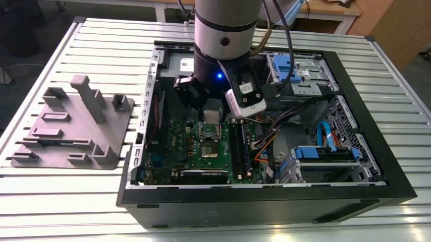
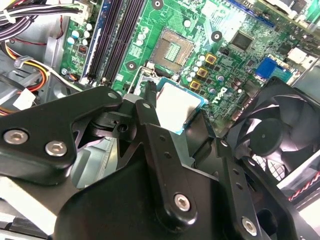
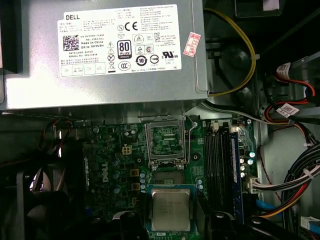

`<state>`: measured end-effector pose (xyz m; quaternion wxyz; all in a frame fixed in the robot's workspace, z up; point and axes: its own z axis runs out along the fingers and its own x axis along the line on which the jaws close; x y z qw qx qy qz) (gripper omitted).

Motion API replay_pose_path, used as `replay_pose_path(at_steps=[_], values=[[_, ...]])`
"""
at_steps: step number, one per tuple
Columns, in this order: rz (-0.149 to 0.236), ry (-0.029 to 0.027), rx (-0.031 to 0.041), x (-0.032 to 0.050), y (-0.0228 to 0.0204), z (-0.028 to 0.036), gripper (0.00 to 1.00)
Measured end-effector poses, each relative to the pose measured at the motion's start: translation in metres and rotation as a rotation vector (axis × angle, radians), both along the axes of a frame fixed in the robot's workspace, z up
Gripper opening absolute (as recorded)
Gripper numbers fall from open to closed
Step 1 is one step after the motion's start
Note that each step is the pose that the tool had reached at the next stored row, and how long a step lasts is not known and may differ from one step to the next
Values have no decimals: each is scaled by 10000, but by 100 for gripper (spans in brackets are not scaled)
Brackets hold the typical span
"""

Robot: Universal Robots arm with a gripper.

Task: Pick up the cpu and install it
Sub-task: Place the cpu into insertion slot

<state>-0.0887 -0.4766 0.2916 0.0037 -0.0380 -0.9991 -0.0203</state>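
The end effector [image 2: 176, 109], clamped on the cpu [image 3: 171, 209], is holding it over the board [image 3: 112, 165] just beside the open socket [image 3: 166, 141], where seating looks to be demanding square alignment and gentle lowering.

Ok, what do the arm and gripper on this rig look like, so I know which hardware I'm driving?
The arm is a silver-grey cylinder with a dark band, black at the wrist, where a small blue light glows. A white-cased device sits beside the wrist; black cables run alongside. The gripper is matte black, with flat linkage bars joined by silver screws.
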Motion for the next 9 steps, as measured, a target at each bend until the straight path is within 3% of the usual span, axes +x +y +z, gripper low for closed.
replay_pose_path(at_steps=[9], values=[[-1, -2, 4, -1, -1, -15, 47]])
